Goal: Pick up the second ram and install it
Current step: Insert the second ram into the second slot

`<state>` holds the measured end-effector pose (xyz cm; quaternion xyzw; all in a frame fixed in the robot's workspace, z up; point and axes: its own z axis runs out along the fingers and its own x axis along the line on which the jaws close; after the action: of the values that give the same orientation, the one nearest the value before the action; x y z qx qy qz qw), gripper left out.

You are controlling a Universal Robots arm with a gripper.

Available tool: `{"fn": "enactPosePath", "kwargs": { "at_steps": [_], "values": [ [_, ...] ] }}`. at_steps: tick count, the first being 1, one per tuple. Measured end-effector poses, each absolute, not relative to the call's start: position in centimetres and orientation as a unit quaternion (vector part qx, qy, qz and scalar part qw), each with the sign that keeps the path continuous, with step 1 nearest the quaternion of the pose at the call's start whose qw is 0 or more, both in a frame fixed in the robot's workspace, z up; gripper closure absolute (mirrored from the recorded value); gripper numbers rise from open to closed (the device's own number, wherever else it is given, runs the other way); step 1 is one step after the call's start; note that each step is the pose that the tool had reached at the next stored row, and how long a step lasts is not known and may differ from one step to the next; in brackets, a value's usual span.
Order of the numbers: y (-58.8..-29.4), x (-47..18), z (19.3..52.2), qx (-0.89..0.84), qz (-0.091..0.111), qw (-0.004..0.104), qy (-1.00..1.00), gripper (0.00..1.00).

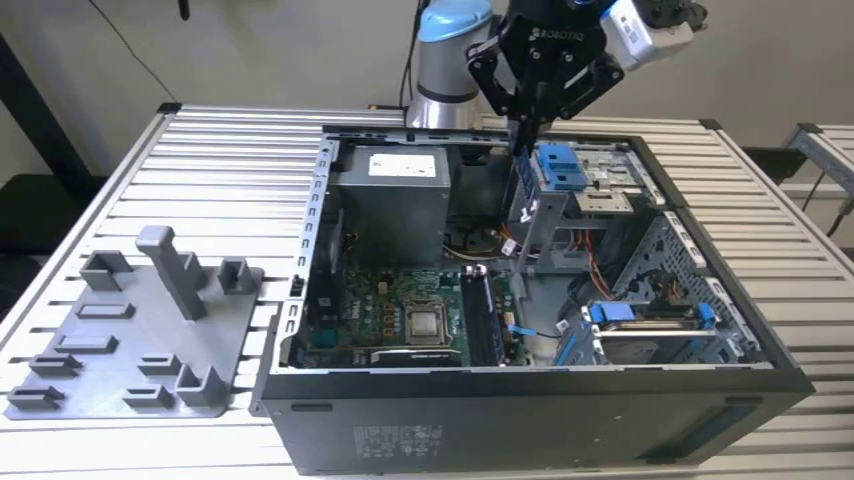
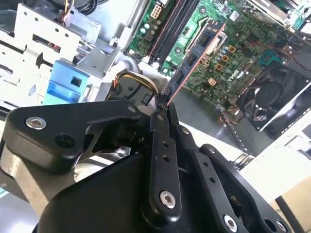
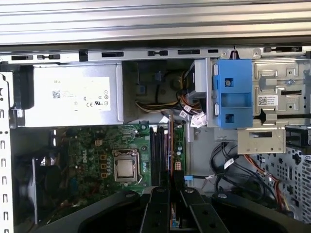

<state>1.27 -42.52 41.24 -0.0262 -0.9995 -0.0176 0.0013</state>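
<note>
While the arm pointed straight down over the open computer case, its gripper was clamped on the second ram, poised edge-down above the motherboard.

The gripper is matt black with silver screw heads. The second ram is dark, with a blue face and an orange-red edge. The motherboard is green, dotted with orange parts. The computer case is black outside and bare grey metal inside. The drive bracket is bright blue. The tray is plain grey. The table is silvery and striped with ribs. The power supply is grey with a white label.
</note>
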Motion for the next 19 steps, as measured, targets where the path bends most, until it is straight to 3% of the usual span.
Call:
{"fn": "enactPosePath", "kwargs": {
  "at_steps": [10, 19],
  "values": [
    [-42.5, 1.3, 40.2, -0.026, 0.002, 0.0, -1.0, 0.86],
    [-42.5, 1.3, 39.1, -0.026, 0.003, 0.002, -1.0, 0.86]
  ]
}}
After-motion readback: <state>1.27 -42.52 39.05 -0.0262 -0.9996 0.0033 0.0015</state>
